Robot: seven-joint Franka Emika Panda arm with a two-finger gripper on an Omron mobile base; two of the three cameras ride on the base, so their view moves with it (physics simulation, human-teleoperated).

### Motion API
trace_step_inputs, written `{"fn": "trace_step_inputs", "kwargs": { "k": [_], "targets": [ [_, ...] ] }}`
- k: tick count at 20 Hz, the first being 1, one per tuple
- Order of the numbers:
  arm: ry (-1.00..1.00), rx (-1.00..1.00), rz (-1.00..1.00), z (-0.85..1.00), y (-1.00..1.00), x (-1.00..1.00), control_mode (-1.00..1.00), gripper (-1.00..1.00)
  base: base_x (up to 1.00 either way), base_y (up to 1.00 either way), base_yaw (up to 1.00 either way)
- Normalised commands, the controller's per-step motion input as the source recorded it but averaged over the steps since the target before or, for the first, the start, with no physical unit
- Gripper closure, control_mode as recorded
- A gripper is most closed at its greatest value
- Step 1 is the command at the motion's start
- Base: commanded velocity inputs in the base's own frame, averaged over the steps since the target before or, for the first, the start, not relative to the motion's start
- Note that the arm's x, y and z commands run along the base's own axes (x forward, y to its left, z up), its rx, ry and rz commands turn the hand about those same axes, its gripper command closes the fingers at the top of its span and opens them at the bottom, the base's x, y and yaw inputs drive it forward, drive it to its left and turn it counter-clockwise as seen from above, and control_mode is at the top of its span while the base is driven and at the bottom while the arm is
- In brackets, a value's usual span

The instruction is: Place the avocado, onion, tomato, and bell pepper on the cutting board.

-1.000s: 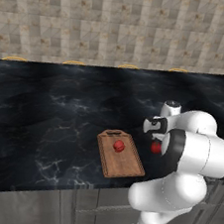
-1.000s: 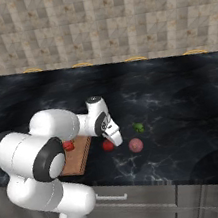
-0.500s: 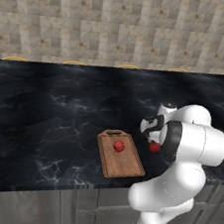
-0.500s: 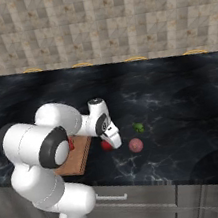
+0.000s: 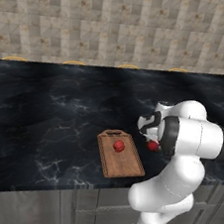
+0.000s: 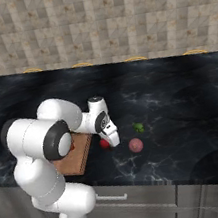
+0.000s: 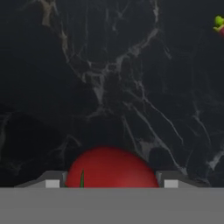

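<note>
The brown cutting board [image 5: 125, 167] lies near the counter's front edge, with one red round vegetable [image 5: 119, 145] on it. Just right of the board a second red round vegetable [image 5: 153, 146] [image 6: 105, 143] rests on the black counter. My gripper [image 5: 150, 140] [image 6: 108, 140] [image 7: 111, 183] is down over it. In the hand view its fingertips [image 7: 53, 182] press against both sides of this red ball [image 7: 111, 168]. Whether it is the tomato or the bell pepper I cannot tell. Further right lie the green avocado [image 6: 138, 126] and the pink onion [image 6: 135, 145].
The black marble counter [image 5: 44, 110] runs wide to the left and behind the board, up to a tiled wall. Its front edge [image 6: 159, 179] is close below the onion. My own white arm hides part of the board [image 6: 81, 159] in the right base view.
The jaws have closed in from wide open onto the red ball beside the board. The arm's elbow has swung a little; that ball has shifted slightly left, but the other vegetables and board have not moved.
</note>
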Motion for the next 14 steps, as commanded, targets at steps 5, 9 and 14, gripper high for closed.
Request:
{"fn": "trace_step_inputs", "kwargs": {
  "k": [5, 9, 14],
  "targets": [
    [-0.07, 0.18, -0.07, 0.87, 0.00, -0.26, -1.00, 1.00, 0.00, 0.00, 0.00],
    [-0.02, 0.19, -0.03, 0.72, 0.07, -0.43, -1.00, 1.00, 0.00, 0.00, 0.00],
    [0.02, 0.09, 0.00, 0.03, 0.79, -0.13, -1.00, 1.00, 0.00, 0.00, 0.00]
  ]
}}
